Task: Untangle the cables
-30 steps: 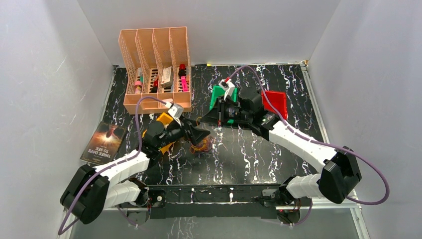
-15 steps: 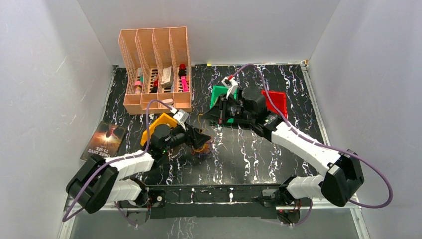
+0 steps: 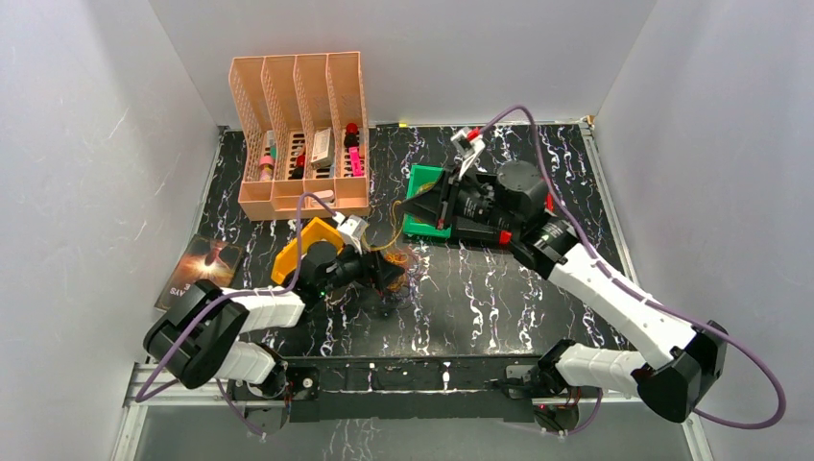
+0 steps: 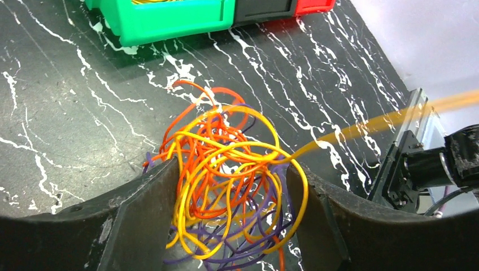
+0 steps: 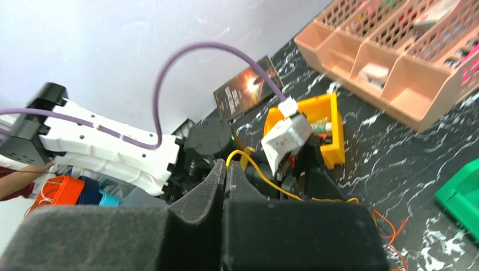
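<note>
Presently the cables (image 4: 226, 180) are noted as one loose knot of orange-red, yellow and purple loops. The knot lies on the dark marbled table (image 3: 480, 298), left of centre, on the near side of the green bin (image 4: 169, 20).

The knot is bracketed by the left gripper (image 4: 231, 169). Its fingers are set on either side, with loops pressed against both inner faces. A loose hold on the bundle is therefore recorded, not a tight pinch.

One yellow strand (image 4: 361, 127) is led out of the knot, up and to the right, slack and blurred in the left wrist view. Its other end is pinched in the right gripper (image 5: 225, 166), whose pads are closed flat together with the wire emerging from the seam. That gripper is held above the table by the green bin, apart from the knot.

Step in hand, as judged: the freeing of one strand while the rest is anchored.

- The pull is best made slowly and in line with the strand, directly away from the knot, so that loops are slid open and not cinched.
- The left hold should be firm enough that the bundle is not lifted or dragged. It should not be so tight that the yellow strand is clamped in with its neighbours.
- If the whole knot is seen to travel, the pull should be eased and the anchor reset lower on the purple and orange loops.
</note>
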`<state>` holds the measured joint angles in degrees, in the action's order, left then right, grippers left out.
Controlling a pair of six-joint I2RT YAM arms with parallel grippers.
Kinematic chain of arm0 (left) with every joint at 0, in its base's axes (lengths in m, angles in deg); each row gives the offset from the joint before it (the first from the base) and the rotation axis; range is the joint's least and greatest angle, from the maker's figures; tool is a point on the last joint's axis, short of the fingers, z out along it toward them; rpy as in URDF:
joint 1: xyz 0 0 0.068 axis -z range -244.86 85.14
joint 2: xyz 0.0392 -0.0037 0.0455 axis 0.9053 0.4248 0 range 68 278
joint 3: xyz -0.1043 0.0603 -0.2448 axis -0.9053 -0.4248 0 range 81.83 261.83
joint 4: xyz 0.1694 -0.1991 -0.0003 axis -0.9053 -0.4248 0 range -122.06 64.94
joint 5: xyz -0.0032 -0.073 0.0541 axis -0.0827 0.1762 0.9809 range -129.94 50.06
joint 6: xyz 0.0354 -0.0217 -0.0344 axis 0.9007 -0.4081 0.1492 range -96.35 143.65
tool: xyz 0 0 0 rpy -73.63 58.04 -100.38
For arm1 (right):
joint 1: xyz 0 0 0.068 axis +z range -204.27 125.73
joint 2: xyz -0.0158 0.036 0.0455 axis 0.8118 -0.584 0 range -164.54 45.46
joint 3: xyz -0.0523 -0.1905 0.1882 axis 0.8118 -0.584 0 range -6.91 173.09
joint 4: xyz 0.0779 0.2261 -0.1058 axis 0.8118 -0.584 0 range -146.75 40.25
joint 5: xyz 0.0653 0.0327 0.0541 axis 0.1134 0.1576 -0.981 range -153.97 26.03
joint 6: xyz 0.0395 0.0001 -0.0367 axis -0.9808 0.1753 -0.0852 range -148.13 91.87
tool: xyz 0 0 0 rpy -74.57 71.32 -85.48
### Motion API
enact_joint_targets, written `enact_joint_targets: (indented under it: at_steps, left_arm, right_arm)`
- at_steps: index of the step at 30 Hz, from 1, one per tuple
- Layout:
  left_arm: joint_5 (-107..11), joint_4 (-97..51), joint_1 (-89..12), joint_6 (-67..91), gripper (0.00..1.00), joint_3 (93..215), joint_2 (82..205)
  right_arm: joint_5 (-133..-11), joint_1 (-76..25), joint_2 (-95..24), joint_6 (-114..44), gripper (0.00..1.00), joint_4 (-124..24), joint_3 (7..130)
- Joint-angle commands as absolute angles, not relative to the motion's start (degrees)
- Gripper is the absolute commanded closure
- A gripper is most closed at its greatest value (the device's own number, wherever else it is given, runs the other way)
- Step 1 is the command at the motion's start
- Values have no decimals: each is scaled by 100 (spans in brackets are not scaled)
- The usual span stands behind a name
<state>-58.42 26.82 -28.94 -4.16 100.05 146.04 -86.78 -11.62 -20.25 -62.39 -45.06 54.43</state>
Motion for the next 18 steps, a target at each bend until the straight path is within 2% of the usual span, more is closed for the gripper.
enact_joint_targets:
  at_steps: [1,18]
  left_arm:
    - [-5656,2868,-2865,-341,32,9882,14767]
    - [-5374,2811,-2839,-454,30,9648,15136]
  right_arm:
    - [-8326,-1162,-1726,-5733,100,-4613,6290]
    - [-6972,-1163,-1874,-4575,100,-5565,7924]
